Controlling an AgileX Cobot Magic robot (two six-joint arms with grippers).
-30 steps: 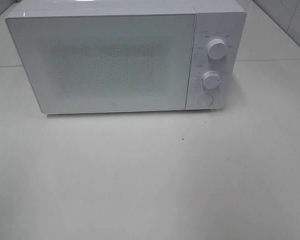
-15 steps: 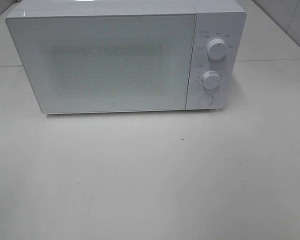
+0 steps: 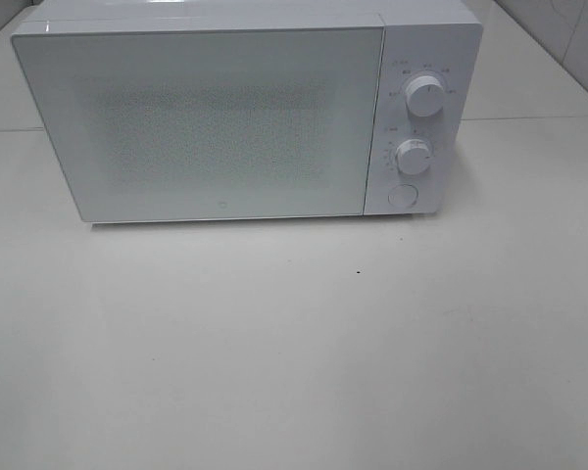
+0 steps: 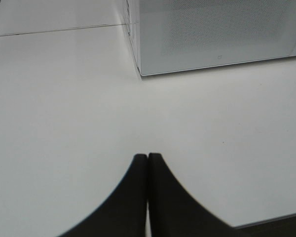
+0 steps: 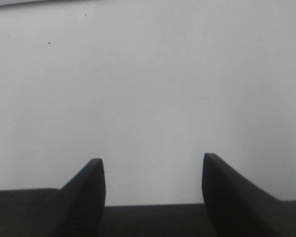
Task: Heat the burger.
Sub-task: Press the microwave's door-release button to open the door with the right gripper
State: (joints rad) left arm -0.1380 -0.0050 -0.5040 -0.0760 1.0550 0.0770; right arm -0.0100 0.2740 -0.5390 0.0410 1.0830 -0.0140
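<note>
The burger is out of view. A white microwave (image 3: 245,113) stands at the back of the table with its door closed; its lower front corner also shows in the left wrist view as the microwave (image 4: 217,37). Neither arm appears in the exterior high view. My left gripper (image 4: 147,157) is shut with nothing between its black fingers, over bare white table short of the microwave's left corner. My right gripper (image 5: 153,165) is open and empty above bare table.
Two round dials (image 3: 425,96) (image 3: 413,156) and a round button (image 3: 402,196) sit on the microwave's right panel. The white table (image 3: 294,343) stretches in front of it. A table seam (image 4: 59,29) runs left of the microwave.
</note>
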